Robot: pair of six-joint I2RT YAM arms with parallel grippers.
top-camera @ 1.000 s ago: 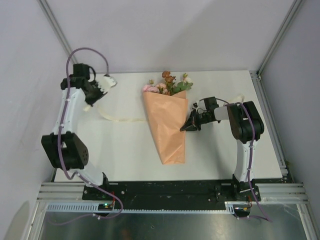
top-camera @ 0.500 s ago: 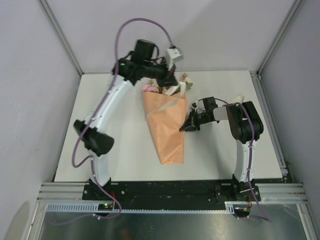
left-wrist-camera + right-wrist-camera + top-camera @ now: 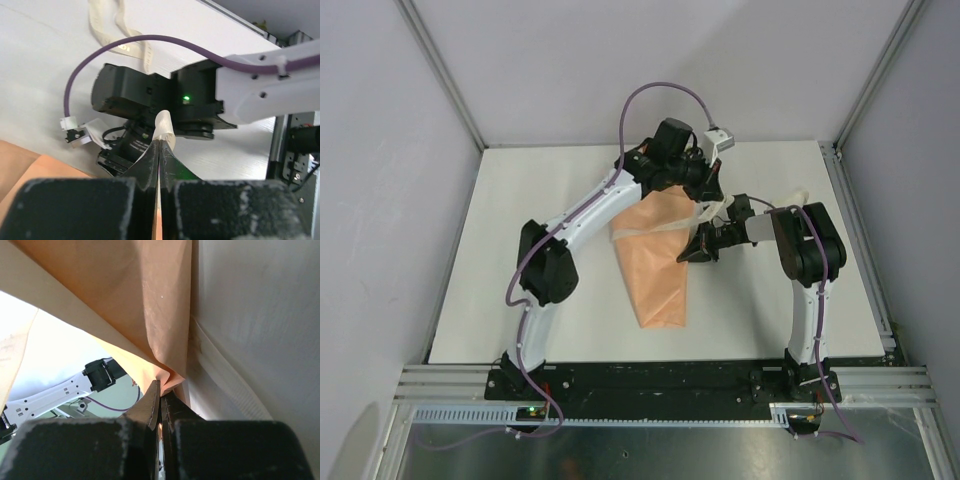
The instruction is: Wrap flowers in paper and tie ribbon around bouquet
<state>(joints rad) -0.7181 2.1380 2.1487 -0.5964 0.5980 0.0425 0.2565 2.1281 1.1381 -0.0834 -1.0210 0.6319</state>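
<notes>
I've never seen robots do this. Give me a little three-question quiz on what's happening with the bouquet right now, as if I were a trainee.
1. True or false: the left fingers are pinched shut on the ribbon.
2. What are the right fingers clamped on? A) a flower stem B) the peach paper C) nothing
3. Fill in: seen from above, the pointed tip of the bouquet faces ___ the arm bases (toward / away from).

Key: 1 true; 2 B; 3 toward.
</notes>
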